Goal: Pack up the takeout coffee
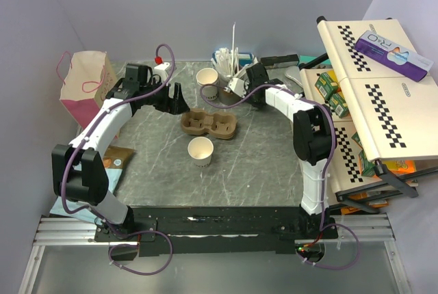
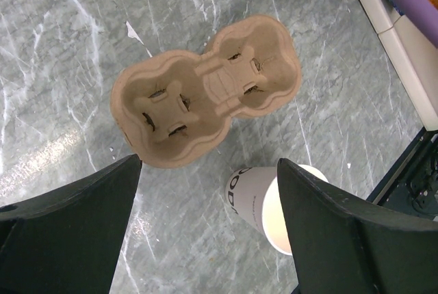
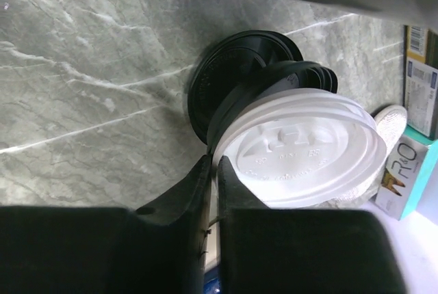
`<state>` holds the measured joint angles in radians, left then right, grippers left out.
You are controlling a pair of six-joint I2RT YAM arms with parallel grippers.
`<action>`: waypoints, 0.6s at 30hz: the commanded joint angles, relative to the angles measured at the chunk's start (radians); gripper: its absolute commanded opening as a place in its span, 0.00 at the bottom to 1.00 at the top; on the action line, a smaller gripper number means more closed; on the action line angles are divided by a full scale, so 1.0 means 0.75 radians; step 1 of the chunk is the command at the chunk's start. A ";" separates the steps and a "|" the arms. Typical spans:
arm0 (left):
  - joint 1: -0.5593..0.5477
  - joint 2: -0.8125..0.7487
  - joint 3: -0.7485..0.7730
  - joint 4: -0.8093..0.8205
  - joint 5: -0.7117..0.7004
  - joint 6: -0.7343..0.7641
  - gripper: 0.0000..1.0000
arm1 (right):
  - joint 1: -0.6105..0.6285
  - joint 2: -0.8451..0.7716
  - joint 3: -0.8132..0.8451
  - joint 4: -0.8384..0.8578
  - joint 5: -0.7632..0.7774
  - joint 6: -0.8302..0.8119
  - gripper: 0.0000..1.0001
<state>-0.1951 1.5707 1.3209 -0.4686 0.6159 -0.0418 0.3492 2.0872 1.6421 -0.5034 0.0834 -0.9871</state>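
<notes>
An off-white paper cup (image 1: 200,151) with a tan inside stands just in front of the brown cardboard two-cup tray (image 1: 210,124). A second such cup (image 1: 207,79) stands behind the tray. My left gripper (image 1: 174,99) hovers open above the tray's left end. In the left wrist view, the tray (image 2: 205,89) and the nearer cup (image 2: 250,195) lie below the open left gripper (image 2: 209,164). My right gripper (image 1: 237,87) hangs at the back, shut on the rim of a round white plastic lid (image 3: 301,147). The right gripper (image 3: 213,164) pinches the lid edge-on above a stack of black lids (image 3: 236,78).
A pink paper bag (image 1: 85,85) stands at the back left. A grey cup of straws and stirrers (image 1: 231,61) sits at the back centre. A tilted cream rack (image 1: 373,75) with boxes under it fills the right side. A teal box (image 3: 400,171) lies beside the lids.
</notes>
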 commanded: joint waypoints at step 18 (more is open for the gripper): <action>-0.004 -0.006 0.043 0.042 0.030 -0.012 0.87 | 0.005 0.013 0.036 -0.088 -0.076 -0.066 0.25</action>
<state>-0.1951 1.5818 1.3228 -0.4679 0.6167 -0.0456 0.3492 2.0872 1.6493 -0.5598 0.0410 -0.9897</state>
